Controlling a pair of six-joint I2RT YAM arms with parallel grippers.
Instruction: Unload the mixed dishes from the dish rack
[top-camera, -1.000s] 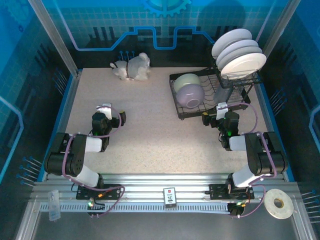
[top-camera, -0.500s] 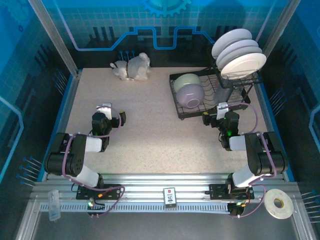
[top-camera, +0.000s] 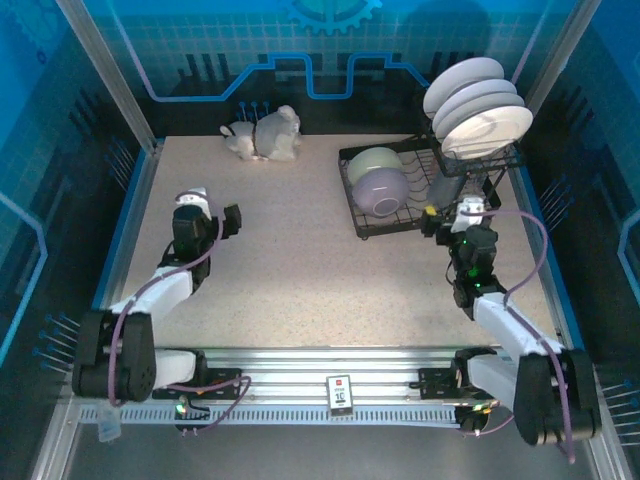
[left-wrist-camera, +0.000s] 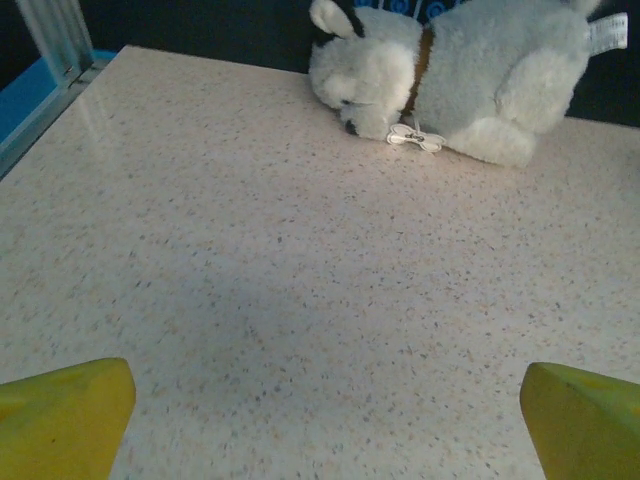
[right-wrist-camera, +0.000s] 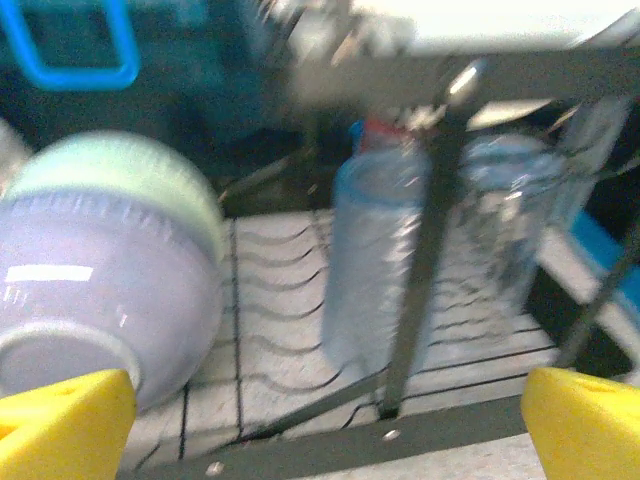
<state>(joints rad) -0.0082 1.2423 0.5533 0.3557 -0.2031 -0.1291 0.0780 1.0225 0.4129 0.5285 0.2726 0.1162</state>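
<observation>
Speckled beige bench (top-camera: 300, 280) inside a blue-walled enclosure. Dish rack (top-camera: 356, 212) sits far right. Upper tier: four plates (top-camera: 478, 105) on edge, white backs showing. Lower tray: lavender bowl (top-camera: 380, 192) tipped on its side, pale green bowl (top-camera: 375, 162) just behind it. Blue-grey tumbler (right-wrist-camera: 375, 270) stands upright to their right, with a second tumbler (right-wrist-camera: 510, 220) beside it, blurred. White animal figurine (top-camera: 265, 135) lies far, left of centre. Right pincer (top-camera: 450, 212) is wide and empty at the rack's near edge. Left pincer (top-camera: 212, 208) is wide and empty over bare bench, left side.

The speckled beige bench (top-camera: 300, 270) carries a black wire dish rack (top-camera: 395, 229) far right and a white plush animal (top-camera: 265, 135) lying far, centre-left.
</observation>
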